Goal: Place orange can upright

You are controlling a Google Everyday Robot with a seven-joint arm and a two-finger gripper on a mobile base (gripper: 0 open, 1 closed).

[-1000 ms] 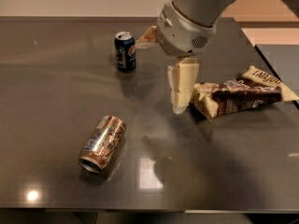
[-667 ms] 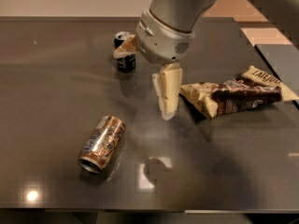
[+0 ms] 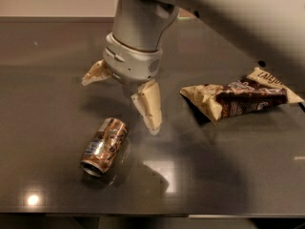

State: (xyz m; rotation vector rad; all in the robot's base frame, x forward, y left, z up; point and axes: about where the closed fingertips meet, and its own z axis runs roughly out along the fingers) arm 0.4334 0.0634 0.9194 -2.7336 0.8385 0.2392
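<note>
The orange can (image 3: 105,146) lies on its side on the dark table (image 3: 228,175), left of centre and towards the front, its open end facing the front left. My gripper (image 3: 119,105) hangs just above and behind the can, its cream fingers spread wide apart and holding nothing. The right finger (image 3: 148,108) points down close to the can's upper right end without touching it. The left finger (image 3: 95,73) sticks out to the left, farther back.
A crumpled brown and cream snack bag (image 3: 238,97) lies on the table to the right of the gripper. The arm covers the back middle of the table. The table's front edge (image 3: 143,214) runs close below the can.
The gripper has moved left and forward, from beside the snack bag to just above the orange can. The dark blue can at the back is now hidden behind the arm. The orange can has not moved.
</note>
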